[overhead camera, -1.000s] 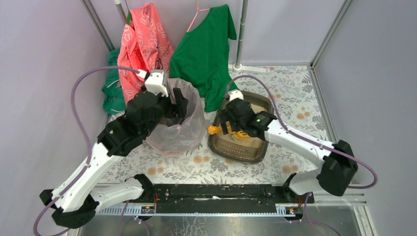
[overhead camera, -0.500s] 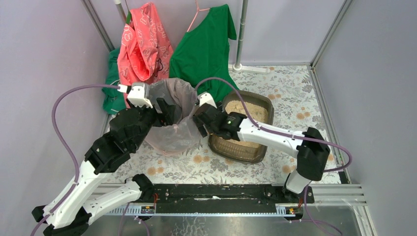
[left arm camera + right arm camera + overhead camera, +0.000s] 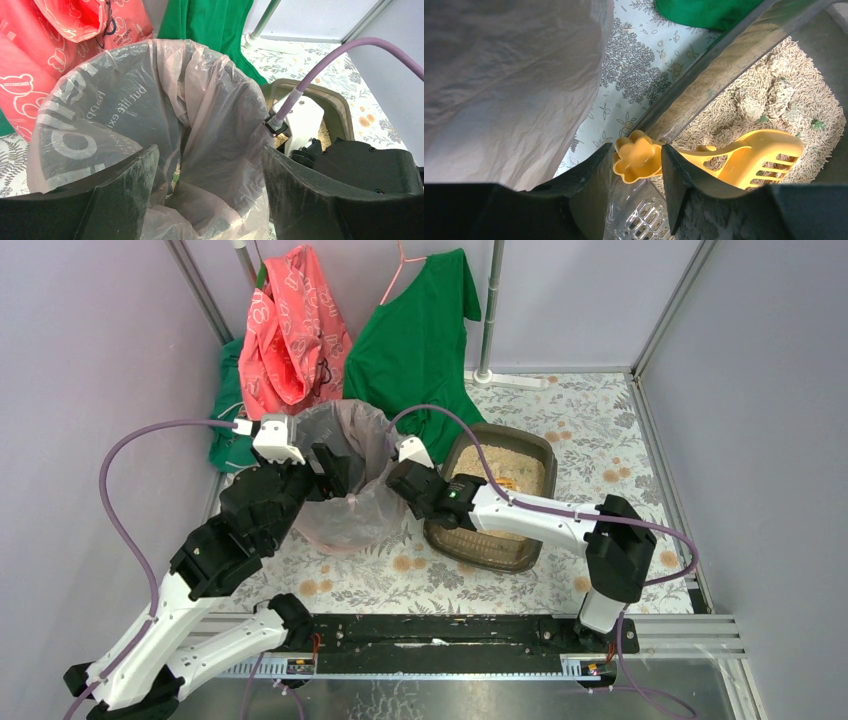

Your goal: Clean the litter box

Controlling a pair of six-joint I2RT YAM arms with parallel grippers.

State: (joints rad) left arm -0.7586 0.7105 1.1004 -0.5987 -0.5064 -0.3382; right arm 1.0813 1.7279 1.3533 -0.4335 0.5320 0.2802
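R gripper point(image 3: 636, 155) is clamped on the flower-shaped handle end of the yellow scoop point(image 3: 754, 155). The scoop's slotted head lies on the litter in the litter box point(image 3: 495, 558), w/ the handle poking out over the box's left rim. L gripper point(image 3: 209, 160) hangs w/ jaws wide apart, nothing in them, at the near-left rim of the bag-lined bin point(image 3: 100, 100); box sits on the floral table point(image 3: 400, 580) just right of that bin.

Glossy plastic scoop point(image 3: 740, 150), crinkled filmy bag liner point(image 3: 125, 100), seemingly smooth plastic litter box point(image 3: 485, 552).
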